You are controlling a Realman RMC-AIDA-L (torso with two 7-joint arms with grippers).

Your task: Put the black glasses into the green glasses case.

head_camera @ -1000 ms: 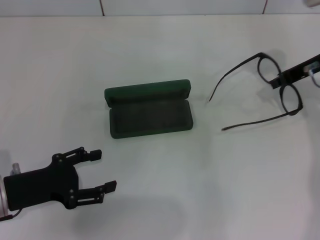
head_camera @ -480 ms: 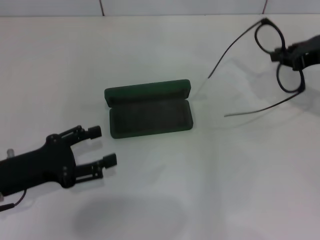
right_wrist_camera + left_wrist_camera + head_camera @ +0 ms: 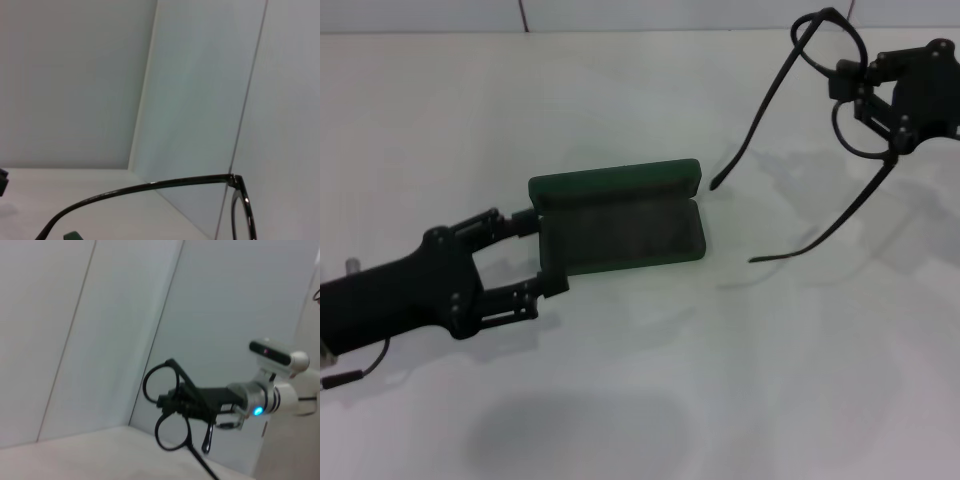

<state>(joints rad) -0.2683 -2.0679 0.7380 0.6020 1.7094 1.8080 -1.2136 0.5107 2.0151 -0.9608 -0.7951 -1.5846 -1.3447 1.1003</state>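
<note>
The green glasses case point(image 3: 620, 222) lies open on the white table point(image 3: 650, 390), lid hinged back toward the far side. My left gripper point(image 3: 547, 254) is open, its fingertips in the air well above the case's left end. The black glasses point(image 3: 766, 100) hang in the air at the far right, above and to the right of the case. My right gripper point(image 3: 857, 92) is shut on their bridge, and both temple arms point down toward the case. In the left wrist view the glasses point(image 3: 169, 412) show in the right gripper point(image 3: 192, 404). One temple arm point(image 3: 150, 186) crosses the right wrist view.
White tiled wall point(image 3: 670, 12) runs along the table's far edge. Bare table lies in front of the case and between the case and the glasses.
My left gripper has mostly risen and now hangs above the case's left end. The right gripper has lifted and tilted the glasses, so their arms now point downward.
</note>
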